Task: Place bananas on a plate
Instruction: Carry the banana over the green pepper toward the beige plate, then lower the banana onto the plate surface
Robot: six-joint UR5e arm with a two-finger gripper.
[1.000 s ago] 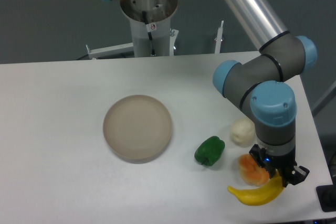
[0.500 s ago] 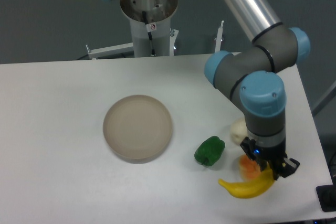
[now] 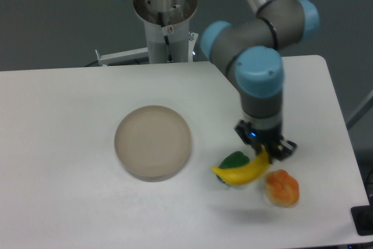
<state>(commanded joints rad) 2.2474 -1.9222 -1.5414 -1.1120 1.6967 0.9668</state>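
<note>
The curved, smooth, bright-yellow toy banana point(image 3: 242, 171) hangs in the air, held at its right end by the black two-finger gripper point(image 3: 265, 153), whose fingers are closed tight on it. It looks light and stiff, like hard plastic, and its skin looks shiny, so it may be a bit slippery. Being held by one end, its long free part sticks out to the left and could swing or tip; a hold nearer the middle would likely be steadier. Right under the banana is a small green pepper-shaped toy point(image 3: 233, 160), partly hidden by it, so I cannot tell if the two touch. A lumpy orange toy fruit point(image 3: 282, 188) lies on the white table point(image 3: 58, 144) just to the right and below. The round, shallow, beige-grey plate point(image 3: 152, 141) sits to the left, near the banana's free tip, with nothing on it and nothing between it and the banana. The grey and blue robot arm point(image 3: 259, 80) stands above the gripper.
</note>
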